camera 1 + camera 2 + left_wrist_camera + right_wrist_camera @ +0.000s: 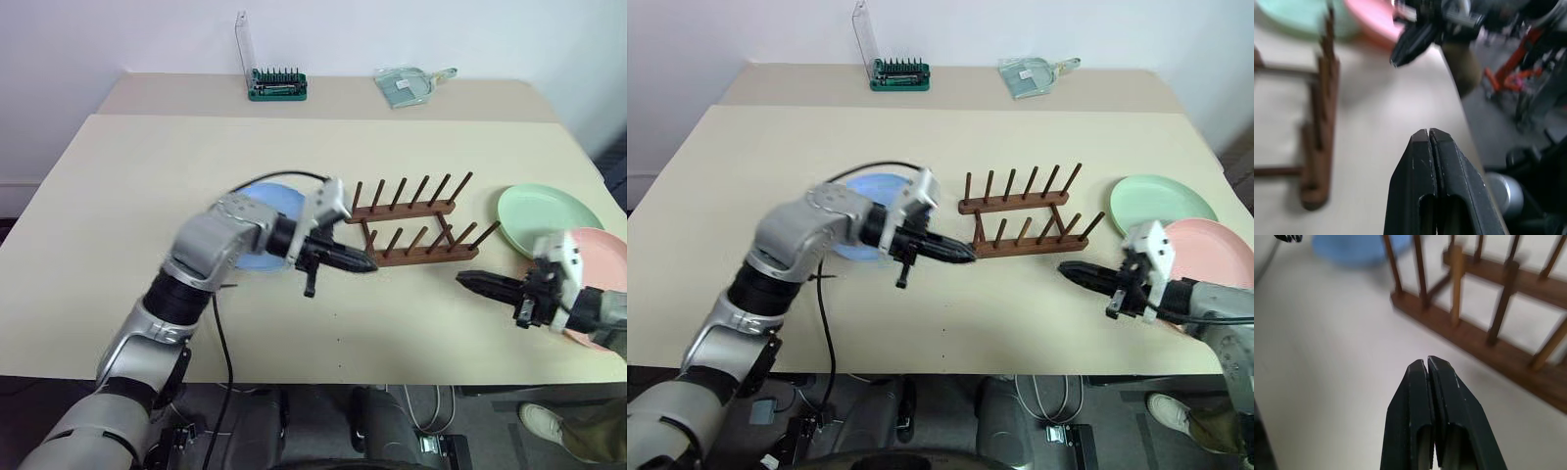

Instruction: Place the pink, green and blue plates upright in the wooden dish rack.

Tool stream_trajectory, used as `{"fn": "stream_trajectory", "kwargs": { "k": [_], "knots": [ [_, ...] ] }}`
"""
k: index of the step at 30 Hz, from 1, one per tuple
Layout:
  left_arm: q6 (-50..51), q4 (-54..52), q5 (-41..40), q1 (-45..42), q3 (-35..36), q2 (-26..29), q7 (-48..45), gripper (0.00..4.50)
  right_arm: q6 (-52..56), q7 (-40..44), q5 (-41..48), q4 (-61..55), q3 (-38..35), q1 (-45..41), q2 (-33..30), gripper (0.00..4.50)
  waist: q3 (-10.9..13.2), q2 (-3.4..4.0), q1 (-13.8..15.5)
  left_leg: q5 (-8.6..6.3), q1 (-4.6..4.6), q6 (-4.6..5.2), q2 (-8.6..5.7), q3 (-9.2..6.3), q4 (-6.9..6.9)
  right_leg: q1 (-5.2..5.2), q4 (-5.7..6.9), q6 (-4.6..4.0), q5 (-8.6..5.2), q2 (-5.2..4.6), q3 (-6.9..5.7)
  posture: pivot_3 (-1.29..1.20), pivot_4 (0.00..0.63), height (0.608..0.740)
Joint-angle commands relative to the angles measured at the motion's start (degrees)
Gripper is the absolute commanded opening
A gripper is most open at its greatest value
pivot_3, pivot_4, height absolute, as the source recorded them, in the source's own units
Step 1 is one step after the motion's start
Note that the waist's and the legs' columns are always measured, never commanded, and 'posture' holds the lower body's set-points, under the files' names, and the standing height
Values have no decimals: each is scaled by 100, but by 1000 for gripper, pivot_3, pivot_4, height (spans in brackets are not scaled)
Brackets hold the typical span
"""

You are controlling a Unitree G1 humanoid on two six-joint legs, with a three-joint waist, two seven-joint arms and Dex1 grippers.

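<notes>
Near edge first: we see the left gripper [364, 262] with its fingers pressed together on nothing, pointing level toward the near-left end of the wooden dish rack [411, 227], tip just short of it. The right gripper [468, 280] is likewise fully closed and empty, aimed leftward over the counter [127, 176] just in front of the rack's right end. Both forearms come in low, wrists bent inward so the tips face each other.

The left wrist view adds a shoe and red gear on the floor past the counter edge; the right wrist view gives the rack's pegs close up, with the blue plate behind.

Counts: three plates, one rack, two rails, all slots vacant. Blue plate [269, 206] lies flat left of the rack, partly under the left arm. Green plate [544, 211] lies flat right of the rack; pink plate [602, 257] lies nearer than the green one, overlapping its edge. Far behind the rack: one green bit case [277, 85] and one clear dustpan [407, 86].
</notes>
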Motion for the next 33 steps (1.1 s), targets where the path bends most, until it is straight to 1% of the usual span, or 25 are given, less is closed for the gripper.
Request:
{"fn": "stream_trajectory", "kwargs": {
  "k": [1, 3, 7, 10, 15, 19, 24, 28, 33],
  "knots": [
    [-377, 48, 562, 33, -572, -242, 487, 29, -587, -238, -600, 220, 243, -199, 107, 69, 0, 0, -1, 0, -1, 0, -1, 0, 0, 0, -2, 0, 0, 0, 1, 0, 150, 740],
    [-742, 174, 937, 103, -914, -338, 683, 29, -875, -384, -941, 431, 433, -331, 163, 69, 0, 0, -5, 0, -2, 0, -1, 1, -1, -2, -3, 0, 0, 0, 1, 0, 150, 740],
    [-1410, 806, 1697, 21, -1284, -518, 1194, 29, -1371, -611, -1518, 835, 730, -513, 261, 69, 0, 1, -4, 0, -1, 0, 0, 2, -1, -3, -2, 0, 0, 0, 1, 0, 150, 740],
    [-1807, 1135, 2051, -33, -1332, -622, 1424, 29, -1714, -835, -1876, 1179, 874, -693, 342, 69, -1, 1, -7, 0, -1, 0, 0, 2, -1, -3, -2, 0, 0, 0, 1, 0, 150, 740],
    [-2242, 1848, 2443, -221, -1108, -857, 1890, 29, -2108, -1122, -2270, 1584, 1027, -976, 514, 69, -1, 1, 0, 0, -1, 0, -1, 3, -1, -1, -4, 0, 0, -1, 1, 0, 150, 740],
    [-2637, 2497, 2539, -441, -863, -1012, 2099, 29, -2366, -1342, -2554, 1883, 1205, -1227, 685, 69, -1, 1, -8, 0, -1, 0, -1, 3, -1, -1, -4, 1, 1, 0, 0, 0, 150, 740],
    [-3094, 3116, 2556, -662, -586, -1039, 2000, 29, -2675, -1554, -2796, 2181, 1305, -1502, 801, 69, -1, 2, -13, 0, 0, 0, -1, 5, -1, -3, -1, 3, 2, 0, 0, 0, 150, 740],
    [-3244, 3246, 2557, -698, -496, -1039, 1823, 29, -2976, -1718, -2931, 2747, 1316, -1801, 894, 69, -1, 2, -15, 0, 0, 0, -1, 8, -1, -3, -2, 4, 3, -1, 0, 0, 150, 740],
    [-3422, 3571, 2648, -787, -338, -1138, 1936, 29, -3270, -1831, -3096, 3077, 1392, -2019, 969, 69, -1, 2, -10, 0, 0, 0, -1, 8, -1, 0, -2, 4, 3, -1, -1, 0, 150, 740]
  ]
}}
